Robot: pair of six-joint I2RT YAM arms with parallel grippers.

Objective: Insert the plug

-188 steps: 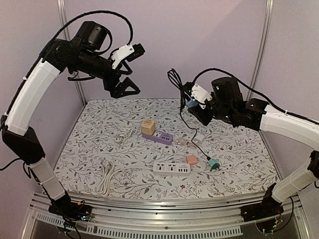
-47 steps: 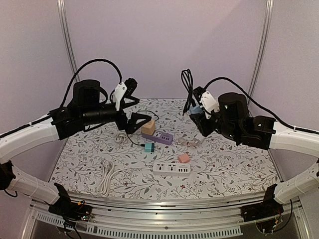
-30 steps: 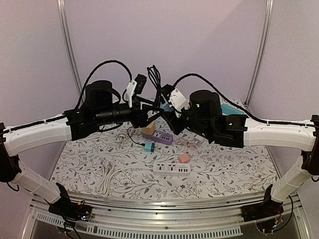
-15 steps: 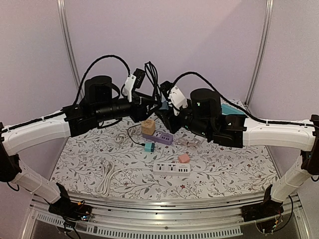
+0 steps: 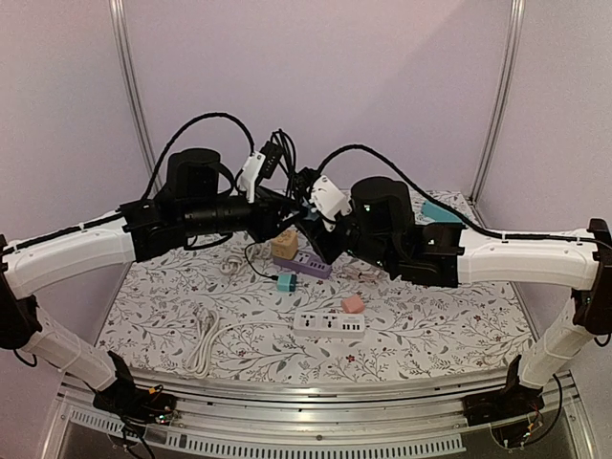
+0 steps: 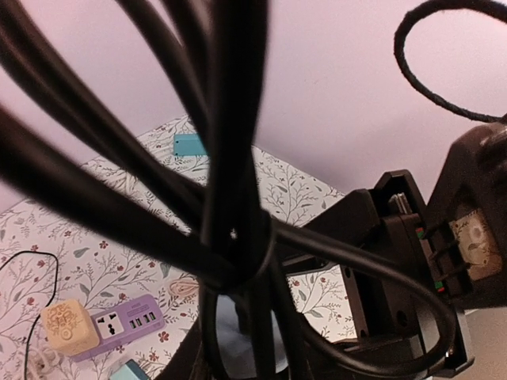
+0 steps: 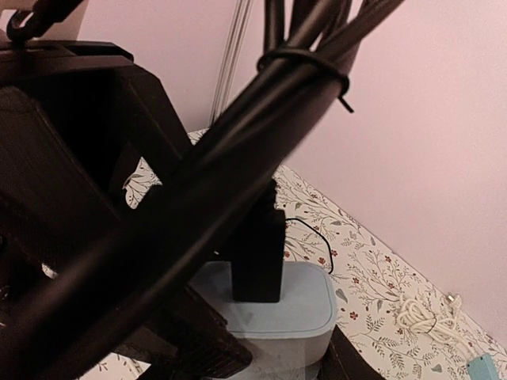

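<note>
Mid-air over the worktop, the right fingers clamp a blue block. The black plug stands upright on it, just right of the left fingers, whose spread I cannot tell.

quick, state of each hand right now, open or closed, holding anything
left hand: right at the black cable bundle, open or closed cannot be told
right hand: closed on the light blue adapter
</note>
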